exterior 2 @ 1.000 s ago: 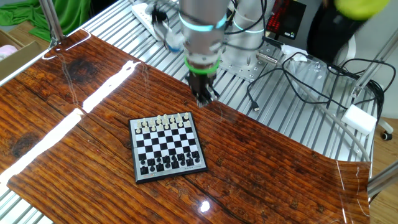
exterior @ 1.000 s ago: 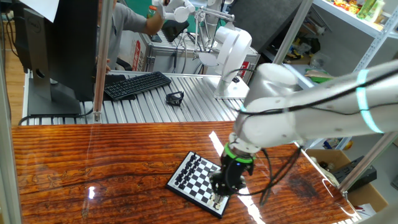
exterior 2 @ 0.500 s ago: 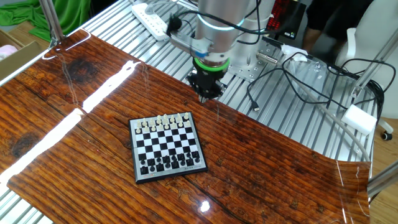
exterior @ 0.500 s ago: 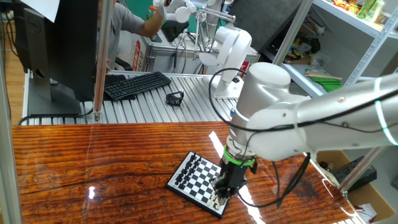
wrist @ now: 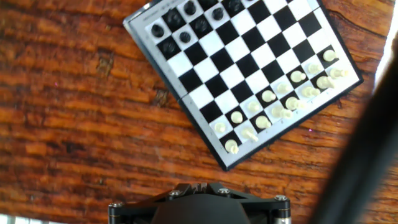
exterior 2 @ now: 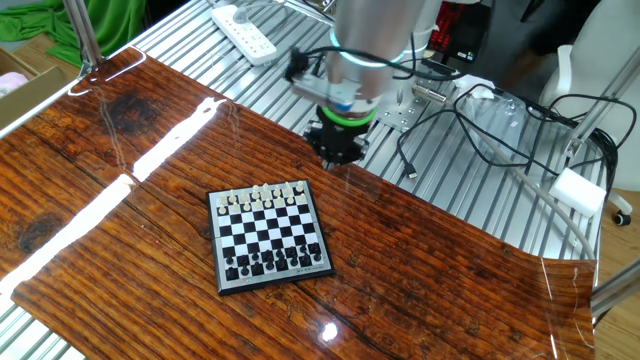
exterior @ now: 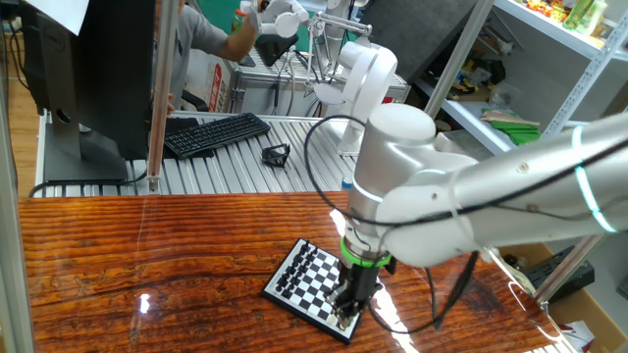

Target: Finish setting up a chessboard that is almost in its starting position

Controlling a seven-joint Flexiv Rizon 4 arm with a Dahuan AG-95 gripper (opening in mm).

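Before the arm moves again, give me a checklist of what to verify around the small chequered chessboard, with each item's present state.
1. Small black-and-white chequered chessboard lies flat on the reddish wooden table: ok.
2. Two-finger gripper stands clear of the board, beyond its cream-piece edge: ok.
3. Gripper shut with nothing seen in it: ok.
4. Tiny cream pieces upright in their two rows: cannot tell, some look tilted in the hand view.
5. Tiny black pieces all in place: cannot tell, too small.
6. Which piece is out of place: cannot tell.
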